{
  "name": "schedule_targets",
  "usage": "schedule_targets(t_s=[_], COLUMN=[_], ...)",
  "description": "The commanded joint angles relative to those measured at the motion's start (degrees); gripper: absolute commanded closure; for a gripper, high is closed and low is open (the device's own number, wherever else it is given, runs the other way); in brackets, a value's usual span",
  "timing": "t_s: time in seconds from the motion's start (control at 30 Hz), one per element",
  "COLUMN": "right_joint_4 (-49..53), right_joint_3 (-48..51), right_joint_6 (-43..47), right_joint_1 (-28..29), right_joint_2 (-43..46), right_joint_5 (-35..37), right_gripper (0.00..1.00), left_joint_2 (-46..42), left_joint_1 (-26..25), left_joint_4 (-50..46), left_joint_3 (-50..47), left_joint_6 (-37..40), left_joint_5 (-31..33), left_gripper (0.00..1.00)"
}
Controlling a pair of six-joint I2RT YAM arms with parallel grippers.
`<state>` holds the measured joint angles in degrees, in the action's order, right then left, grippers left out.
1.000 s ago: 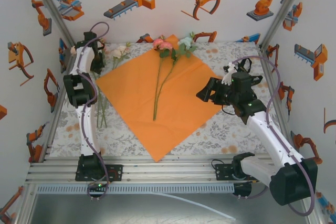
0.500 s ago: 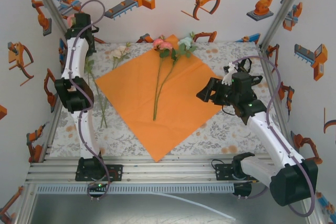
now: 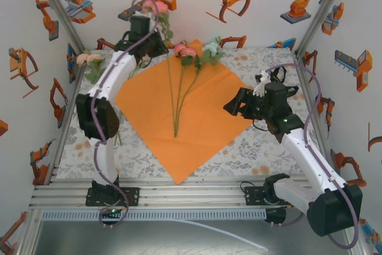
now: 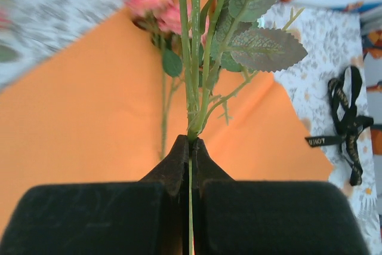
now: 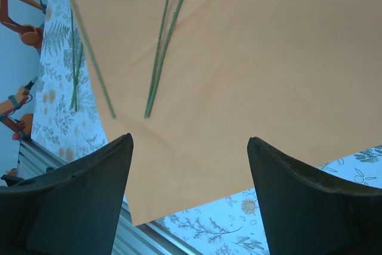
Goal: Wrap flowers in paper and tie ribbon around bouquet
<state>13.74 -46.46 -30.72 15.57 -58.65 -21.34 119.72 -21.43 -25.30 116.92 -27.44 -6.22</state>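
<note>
While right gripper (image 5: 190, 141) hovers wide-open, empty, over paper (image 5: 268, 58), left gripper (image 4: 190, 140) clamped tight on flower stem (image 4: 194, 58)

The enclosure has three white walls: back wall (image 3: 191, 25), left wall (image 3: 24, 106) and right wall (image 3: 358, 111). Each carries printed orange-and-grey pictures of robot arms and grippers. Bare aluminium struts (image 3: 59, 10) run up the two rear corners. A white tablecloth (image 3: 262, 147) with a grey-and-orange floral print covers the table (image 3: 77, 150). Aluminium rails (image 3: 191, 196) form its near edge, with a white slotted cable duct (image 3: 191, 214) just in front. A plain grey floor (image 3: 149, 240) lies below. Lighting is even and diffuse.
</note>
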Motion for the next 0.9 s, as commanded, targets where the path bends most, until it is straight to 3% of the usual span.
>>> schedule_targets(t_s=[0.0,0.47,0.73,0.87], right_joint_4=[0.2,-0.6,0.3,0.4], right_joint_3=[0.5,1.1,0.8,0.9], right_joint_6=[1.2,0.9,0.8,0.8], right_joint_1=[0.0,0.0,0.0,0.0], right_joint_2=[1.7,0.6,1.3,1.9], right_joint_5=[1.1,0.6,0.6,0.9], right_gripper=[0.29,0.29,0.29,0.29], left_joint_2=[5.0,17.9,17.1,9.7], left_joint_1=[-0.6,0.0,0.8,1.6], left_joint_4=[2.2,4.6,4.9,3.7], left_joint_3=[0.0,0.3,1.6,-2.0], left_joint_6=[-3.9,-5.8,-3.1,-0.4], left_joint_5=[-1.0,0.5,-0.3,1.9], left_gripper=[1.00,0.98,0.72,0.68])
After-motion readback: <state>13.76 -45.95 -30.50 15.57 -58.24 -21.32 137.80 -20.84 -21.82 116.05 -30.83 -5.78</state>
